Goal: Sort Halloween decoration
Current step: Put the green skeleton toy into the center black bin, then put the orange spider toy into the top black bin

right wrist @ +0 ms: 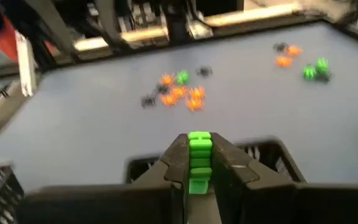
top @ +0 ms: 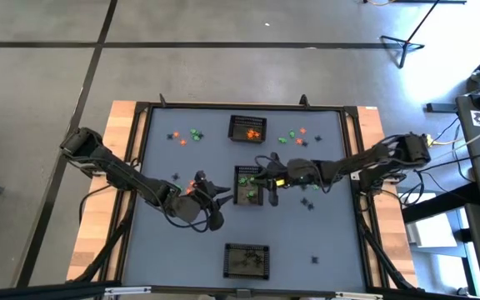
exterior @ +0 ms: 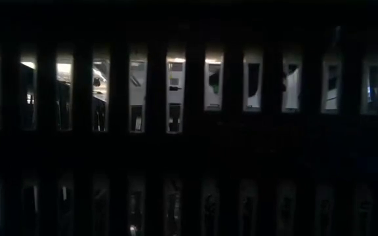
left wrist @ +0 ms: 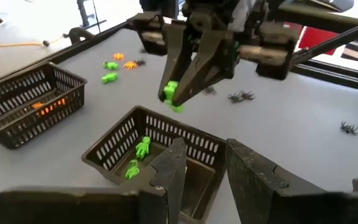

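- Across the grey tabletop I see both arms reaching toward the middle, the left arm from the left edge and the right arm from the right edge.
- Three black mesh baskets sit in a line down the centre: the far basket with orange pieces in it, the middle basket with green pieces in it, and the near basket.
- My right gripper hangs over the middle basket, its fingers closed on a green trinket, which sticks out between the tips.
- My left gripper hovers just beside the middle basket on its left side, fingers parted a little and holding nothing that I can see.
- Loose Halloween decoration lies in several places, among them a mixed cluster at the far right, another cluster at the far left, and a few black pieces right of the middle basket.
- I get only dark bars from the low view.
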Motion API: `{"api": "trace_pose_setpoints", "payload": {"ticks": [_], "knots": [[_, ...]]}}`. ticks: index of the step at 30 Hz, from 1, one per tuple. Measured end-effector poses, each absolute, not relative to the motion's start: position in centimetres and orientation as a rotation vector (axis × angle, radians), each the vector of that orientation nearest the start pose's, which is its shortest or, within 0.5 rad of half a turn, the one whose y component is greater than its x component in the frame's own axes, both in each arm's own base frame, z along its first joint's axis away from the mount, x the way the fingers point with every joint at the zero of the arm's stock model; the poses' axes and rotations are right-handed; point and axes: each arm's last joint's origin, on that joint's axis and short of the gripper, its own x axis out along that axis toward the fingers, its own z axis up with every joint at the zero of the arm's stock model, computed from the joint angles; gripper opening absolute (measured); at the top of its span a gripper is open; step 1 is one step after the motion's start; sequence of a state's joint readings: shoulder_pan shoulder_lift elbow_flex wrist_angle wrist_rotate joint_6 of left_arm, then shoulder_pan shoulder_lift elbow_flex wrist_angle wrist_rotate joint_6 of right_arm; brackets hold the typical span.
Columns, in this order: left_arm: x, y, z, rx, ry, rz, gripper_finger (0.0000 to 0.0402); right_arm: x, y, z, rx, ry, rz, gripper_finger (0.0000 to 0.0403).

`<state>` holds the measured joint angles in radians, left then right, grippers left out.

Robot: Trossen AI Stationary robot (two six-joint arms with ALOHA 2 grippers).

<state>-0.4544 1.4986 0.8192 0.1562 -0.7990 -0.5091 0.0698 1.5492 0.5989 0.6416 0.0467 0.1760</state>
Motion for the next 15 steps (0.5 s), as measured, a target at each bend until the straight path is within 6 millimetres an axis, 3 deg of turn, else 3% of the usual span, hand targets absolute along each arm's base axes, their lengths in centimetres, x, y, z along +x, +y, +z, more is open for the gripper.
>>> {"api": "trace_pose_setpoints", "payload": {"ticks": [8,15], "knots": [[28.3,-11.0,21.2,-0.168,0.361,0.456,0.0108,30.2,1.9,16.5,0.161,0.309,0.024,0.0095],[28.2,-9.0,19.9,-0.194,0.539,0.445,0.0108,30.3,1.9,17.0,0.137,0.263,0.041,0.0137]]}}
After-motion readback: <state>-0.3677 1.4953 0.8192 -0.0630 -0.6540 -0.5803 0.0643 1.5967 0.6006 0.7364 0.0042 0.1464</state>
